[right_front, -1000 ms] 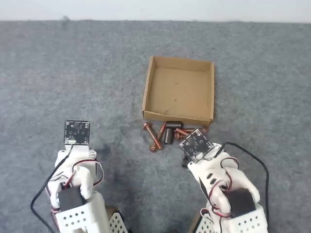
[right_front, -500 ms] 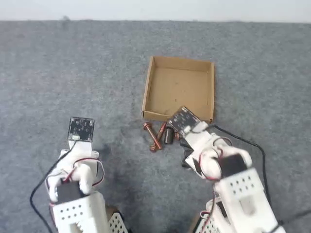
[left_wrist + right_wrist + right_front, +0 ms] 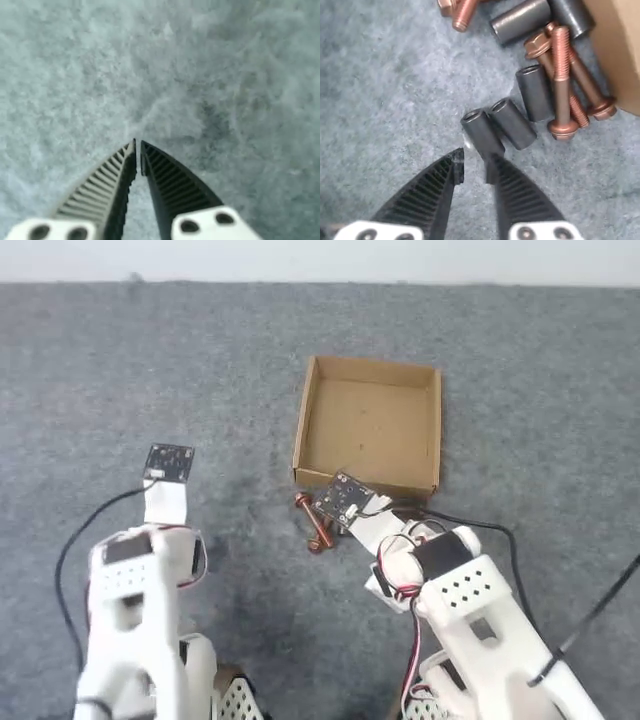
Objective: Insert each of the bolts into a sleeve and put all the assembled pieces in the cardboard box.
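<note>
**Right gripper lined up just short of the nearest sleeve**

Right gripper (image 3: 474, 159) hangs low over the pile of parts, its jaws parted by a narrow gap and holding nothing. Directly ahead of its tips lies the nearest sleeve (image 3: 481, 132), flat on the carpet (image 3: 390, 90). The sleeve's long axis runs away from the gripper at a slant, with the open bore at the far end. Its near end sits almost against one fingertip (image 3: 491, 164) rather than centred in the gap. As I judge it, the grasp calls for a small sideways shift and a wider opening before the jaws can straddle the sleeve across its width.

A second sleeve (image 3: 512, 123) lies parallel and just beside the first, close enough to be caught or nudged. Beyond it are a third sleeve (image 3: 535, 92) and crossed bolts (image 3: 560, 80), hard against the box (image 3: 620, 45). None of the bolts seen here sits in a sleeve yet.

From above, this arm reaches over the pile just outside the near wall of the box (image 3: 300, 430), so it is plainly the nearer one. The left gripper (image 3: 138, 146) is well apart from the parts, over bare carpet. Its jaws are all but touching, with nothing between them.
</note>
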Available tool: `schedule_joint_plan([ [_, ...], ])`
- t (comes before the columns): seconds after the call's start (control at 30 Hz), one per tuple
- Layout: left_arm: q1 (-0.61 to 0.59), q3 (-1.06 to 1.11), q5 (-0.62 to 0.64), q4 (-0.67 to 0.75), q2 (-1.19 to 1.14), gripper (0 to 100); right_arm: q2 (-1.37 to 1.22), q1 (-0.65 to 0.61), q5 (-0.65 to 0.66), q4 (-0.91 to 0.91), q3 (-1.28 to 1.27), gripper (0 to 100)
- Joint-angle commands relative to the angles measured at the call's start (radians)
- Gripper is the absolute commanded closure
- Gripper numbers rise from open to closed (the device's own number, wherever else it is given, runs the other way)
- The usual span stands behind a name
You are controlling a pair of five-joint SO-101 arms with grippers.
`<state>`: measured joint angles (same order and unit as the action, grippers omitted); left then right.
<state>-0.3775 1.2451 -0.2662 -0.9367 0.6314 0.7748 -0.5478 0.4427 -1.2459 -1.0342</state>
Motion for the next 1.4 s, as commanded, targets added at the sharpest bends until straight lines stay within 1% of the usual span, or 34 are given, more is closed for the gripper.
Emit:
schedule_joint_plan([
  [0.0,-0.002,-0.116,-0.011,0.005,-0.138,99,-0.007,-0.008,0.020,0.002,0.057,87.2],
  [0.2,0.000,-0.197,-0.012,-0.014,-0.249,99,-0.008,-0.008,0.147,-0.033,0.041,88.7],
  [0.33,0.000,-0.208,-0.012,-0.014,-0.255,99,-0.008,-0.008,0.267,-0.058,0.031,88.6],
  [0.63,0.005,-0.209,-0.015,-0.025,-0.259,99,-0.008,-0.008,0.428,-0.030,-0.051,88.7],
  [0.73,0.005,-0.209,-0.060,-0.029,-0.259,99,-0.008,-0.008,0.445,0.027,-0.086,88.8],
  [0.87,0.005,-0.208,-0.061,-0.029,-0.259,99,-0.008,-0.013,0.445,0.101,-0.124,88.8],
  [1.03,0.006,-0.208,-0.063,-0.029,-0.261,99,-0.008,-0.051,0.445,0.168,-0.176,89.0],
  [1.37,0.005,-0.208,-0.068,-0.040,-0.262,99,-0.010,-0.047,0.443,0.213,-0.209,89.0],
])
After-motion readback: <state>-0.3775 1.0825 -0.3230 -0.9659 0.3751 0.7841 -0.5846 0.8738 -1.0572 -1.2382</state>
